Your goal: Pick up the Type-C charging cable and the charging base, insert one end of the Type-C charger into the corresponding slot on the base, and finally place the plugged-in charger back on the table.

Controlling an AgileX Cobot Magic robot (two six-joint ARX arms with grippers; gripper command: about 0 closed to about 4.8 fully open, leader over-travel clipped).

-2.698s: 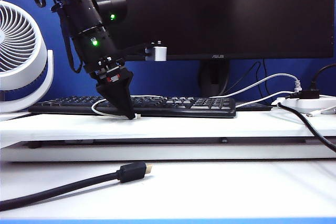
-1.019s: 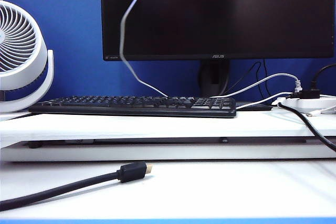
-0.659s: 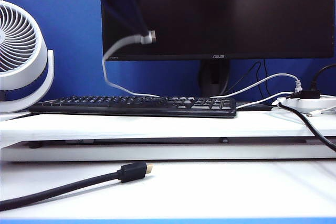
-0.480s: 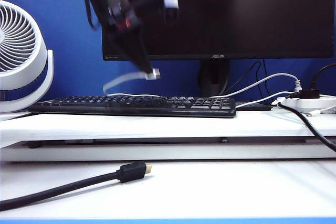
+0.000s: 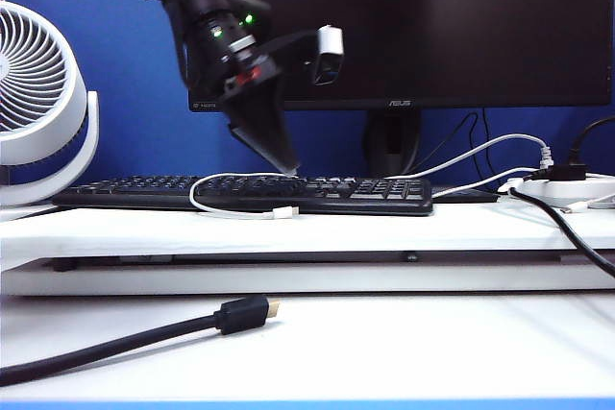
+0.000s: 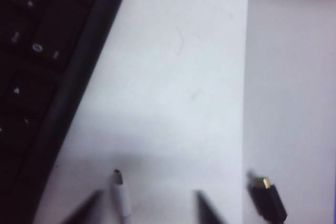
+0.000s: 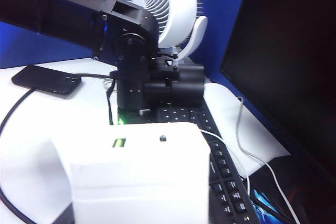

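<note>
Type-C charging cable (image 5: 240, 210) lay loose below your open left gripper (image 5: 285, 164) | right gripper (image 7: 137, 171) held charging base (image 7: 137, 177) | step: cable pickup | next: you needed to regrasp its plug.

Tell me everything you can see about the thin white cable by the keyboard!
The Type-C charging cable is thin, white and bendy. It loops off the black keyboard onto the white table and lies flat, its small white plug by the keyboard's front edge. The open left gripper hangs just above, not holding it.
</note>
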